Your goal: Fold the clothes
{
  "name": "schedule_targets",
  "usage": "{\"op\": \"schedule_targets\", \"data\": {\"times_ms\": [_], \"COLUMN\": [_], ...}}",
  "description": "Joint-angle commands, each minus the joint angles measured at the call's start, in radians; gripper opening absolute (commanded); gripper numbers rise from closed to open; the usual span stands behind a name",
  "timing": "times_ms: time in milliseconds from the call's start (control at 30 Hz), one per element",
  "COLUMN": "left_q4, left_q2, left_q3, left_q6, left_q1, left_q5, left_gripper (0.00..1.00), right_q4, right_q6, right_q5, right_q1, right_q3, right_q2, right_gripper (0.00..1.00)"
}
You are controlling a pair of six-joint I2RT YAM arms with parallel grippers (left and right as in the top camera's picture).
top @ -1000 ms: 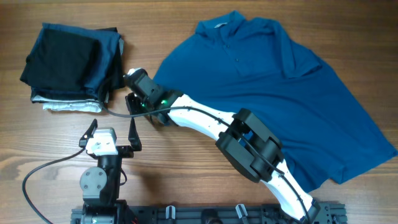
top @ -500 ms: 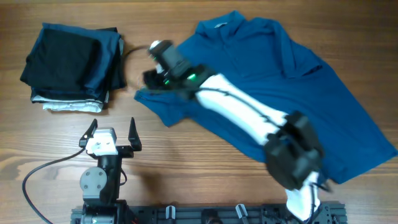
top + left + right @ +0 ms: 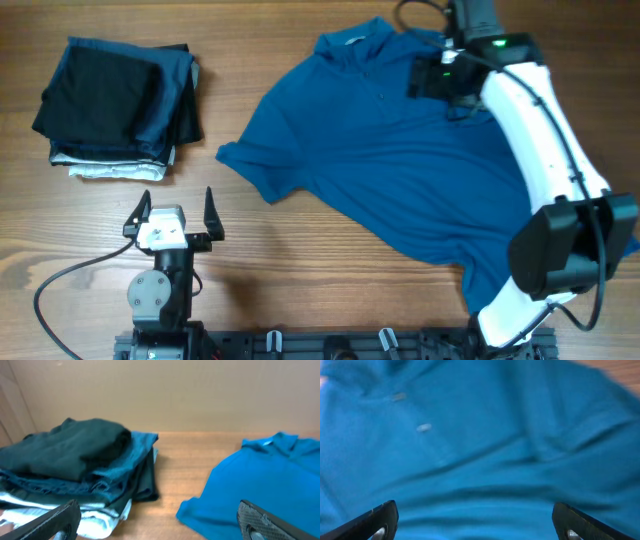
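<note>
The shirt (image 3: pixel 400 170) is soft, light and limp. It will drape and drag rather than hold a shape, so a pinch in the middle would probably only bunch it. Better places to take hold look like the edges: a sleeve tip, a shoulder seam or a corner of the bottom hem, where a little fabric can be lifted off the wood and carried over. Thin cloth lying flat may slip out of a shallow pinch.

It is plain medium blue, short-sleeved, with a collar (image 3: pixel 350 38) and small buttons (image 3: pixel 423 427) below the neck. It lies open, front up, spread slantwise over the right half of the tabletop (image 3: pixel 300 260), collar toward the far edge and one sleeve (image 3: pixel 245 160) pointing toward a stack of folded dark clothes (image 3: pixel 115 100), well apart from it. Shallow creases cross the chest.

The right arm (image 3: pixel 540 140) reaches over the shirt near the collar and far shoulder; its jaws stand wide apart with nothing between them. The left arm (image 3: pixel 163 235) sits at the near edge, off the shirt, its jaws also spread wide and empty.
</note>
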Motion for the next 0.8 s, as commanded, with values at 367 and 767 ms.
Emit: {"op": "schedule_targets", "data": {"times_ms": [367,767], "left_q4": [0.171,0.144], "left_q2": [-0.004,0.141], "left_q3": [-0.002,0.011], "left_q6": [0.138,0.029], "left_q1": [-0.006,-0.006], "left_q5": [0.455,0.565], "left_gripper": [1.0,1.0], "right_q4": [0.082,0.258], "right_q6": [-0.248,-0.415], "right_q5": [-0.057,-0.193], "right_q1": [-0.227,-0.272], "right_q3": [-0.097,-0.108], "right_q2": [0.001,0.078], "right_gripper": [0.61,0.34]}}
